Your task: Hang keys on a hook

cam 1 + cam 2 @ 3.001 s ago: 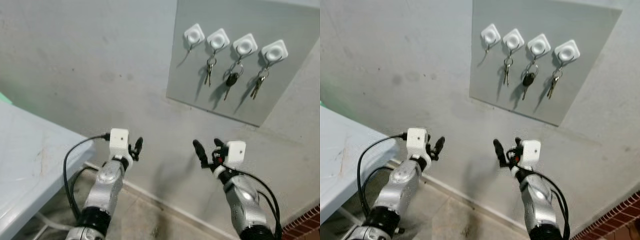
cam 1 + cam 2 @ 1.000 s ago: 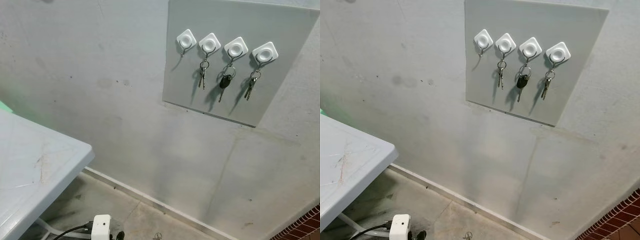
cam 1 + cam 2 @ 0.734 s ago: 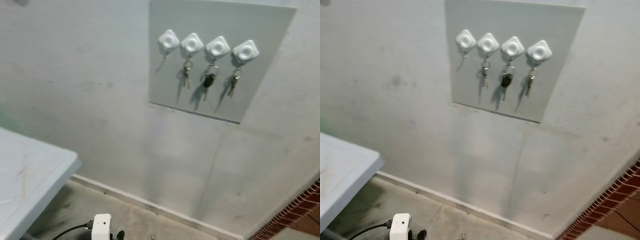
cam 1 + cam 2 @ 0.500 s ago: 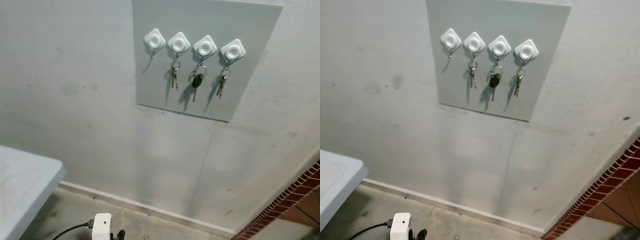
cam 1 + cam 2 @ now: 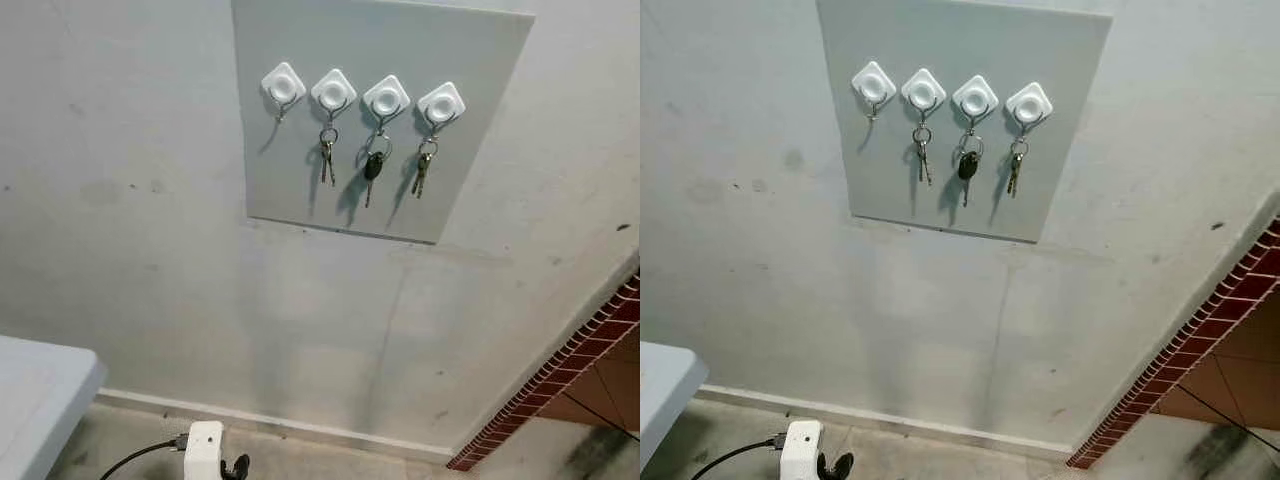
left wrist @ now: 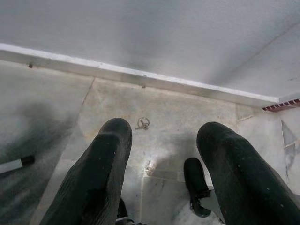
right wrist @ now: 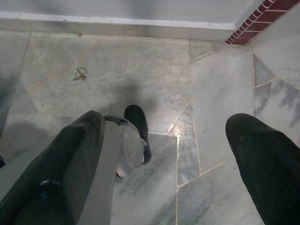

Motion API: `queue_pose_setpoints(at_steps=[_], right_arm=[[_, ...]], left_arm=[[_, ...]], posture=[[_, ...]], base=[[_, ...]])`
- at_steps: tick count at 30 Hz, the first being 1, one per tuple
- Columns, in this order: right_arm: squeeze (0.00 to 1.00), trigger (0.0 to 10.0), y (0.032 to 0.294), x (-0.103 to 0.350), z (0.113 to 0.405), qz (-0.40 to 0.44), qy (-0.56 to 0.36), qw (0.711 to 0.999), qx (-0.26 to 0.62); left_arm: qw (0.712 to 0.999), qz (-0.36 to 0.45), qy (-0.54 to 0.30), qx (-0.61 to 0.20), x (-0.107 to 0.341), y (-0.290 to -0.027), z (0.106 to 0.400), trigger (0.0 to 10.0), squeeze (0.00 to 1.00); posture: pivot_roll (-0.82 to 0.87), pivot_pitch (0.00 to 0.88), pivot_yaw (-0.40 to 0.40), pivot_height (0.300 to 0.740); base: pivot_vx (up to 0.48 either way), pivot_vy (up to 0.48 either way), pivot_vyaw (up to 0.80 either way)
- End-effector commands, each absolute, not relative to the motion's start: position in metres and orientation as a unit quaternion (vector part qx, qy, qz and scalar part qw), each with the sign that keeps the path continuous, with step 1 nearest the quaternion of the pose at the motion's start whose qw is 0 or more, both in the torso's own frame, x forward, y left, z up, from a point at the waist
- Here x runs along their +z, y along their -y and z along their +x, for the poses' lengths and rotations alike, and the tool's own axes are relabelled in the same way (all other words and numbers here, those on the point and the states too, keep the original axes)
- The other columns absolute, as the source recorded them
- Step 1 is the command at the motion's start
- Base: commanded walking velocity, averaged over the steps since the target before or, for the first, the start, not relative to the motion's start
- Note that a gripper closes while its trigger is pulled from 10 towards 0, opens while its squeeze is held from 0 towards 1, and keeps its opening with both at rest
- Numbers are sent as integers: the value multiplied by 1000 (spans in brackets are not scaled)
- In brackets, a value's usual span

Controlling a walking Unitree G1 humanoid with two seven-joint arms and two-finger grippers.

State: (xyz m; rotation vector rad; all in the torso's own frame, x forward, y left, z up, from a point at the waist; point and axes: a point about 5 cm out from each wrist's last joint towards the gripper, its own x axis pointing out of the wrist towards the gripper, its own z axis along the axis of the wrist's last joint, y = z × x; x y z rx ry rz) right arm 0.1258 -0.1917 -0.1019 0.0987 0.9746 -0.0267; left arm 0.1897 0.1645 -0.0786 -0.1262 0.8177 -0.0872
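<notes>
A small key ring (image 7: 80, 73), possibly the keys, lies on the floor (image 6: 187, 117) near the wall base. Left gripper (image 6: 164, 136) and right gripper (image 7: 168, 136) hang with fingers spread, empty. On the board (image 5: 480, 180), the leftmost hook (image 5: 283, 86) is bare.

Even diffuse daylight, head views sharp; soft shadows under keys (image 5: 372, 170); wrist-view fingers blurred.
</notes>
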Motion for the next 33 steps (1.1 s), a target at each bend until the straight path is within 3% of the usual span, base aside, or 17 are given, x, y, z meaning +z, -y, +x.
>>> queue_pose_setpoints(at_steps=[1,27,33], right_arm=[[0,10000,194,-103,122,49,-476,878,-17],[0,10000,190,-104,121,59,-479,876,-23],[0,10000,190,-104,121,57,-479,876,-25]], left_arm=[[913,-57,-401,-41,-79,-165,189,10000,0],[914,-48,-399,-46,-77,-168,192,10000,0],[912,-45,-406,-37,-79,-170,191,10000,0]], posture=[[-15,0,-13,740],[-13,0,-6,740],[-11,0,-6,740]], base=[[0,0,-725],[0,0,-720],[0,-369,-599]])
